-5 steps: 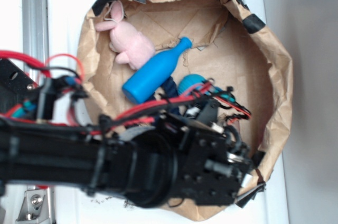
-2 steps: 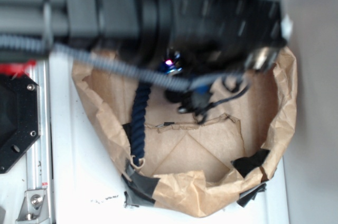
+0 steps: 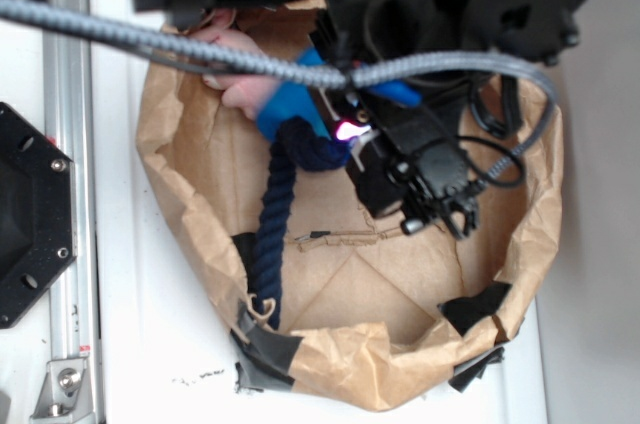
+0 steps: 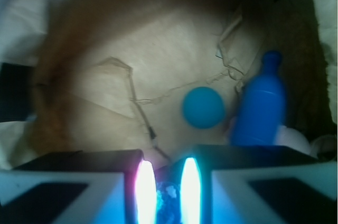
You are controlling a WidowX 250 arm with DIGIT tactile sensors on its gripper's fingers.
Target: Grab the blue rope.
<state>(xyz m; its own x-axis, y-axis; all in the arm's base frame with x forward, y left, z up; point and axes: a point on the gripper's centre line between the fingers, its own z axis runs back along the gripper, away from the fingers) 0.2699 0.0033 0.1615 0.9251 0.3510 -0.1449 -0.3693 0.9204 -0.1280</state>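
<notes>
The blue rope (image 3: 272, 234) is a thick dark navy twisted cord. In the exterior view it runs from the bag's near left corner up to a curl beside the glowing pads of my gripper (image 3: 347, 134). From the wrist camera, a short dark stretch of the blue rope (image 4: 169, 203) sits squeezed between the two lit pads of the gripper (image 4: 168, 167). The jaws stand close together on it. My arm hides whatever of the rope lies beyond the curl.
Everything lies in a crumpled brown paper bag (image 3: 190, 234) with black tape (image 3: 265, 349) on its rim. A bright blue bottle (image 4: 260, 108), a teal ball (image 4: 203, 106) and a pink plush (image 3: 235, 94) lie inside. A grey cable (image 3: 200, 54) crosses above.
The arm has shifted toward the top of the exterior picture. The rope's upper end now curls at the gripper's pads, and the bottle and plush have come into sight.
</notes>
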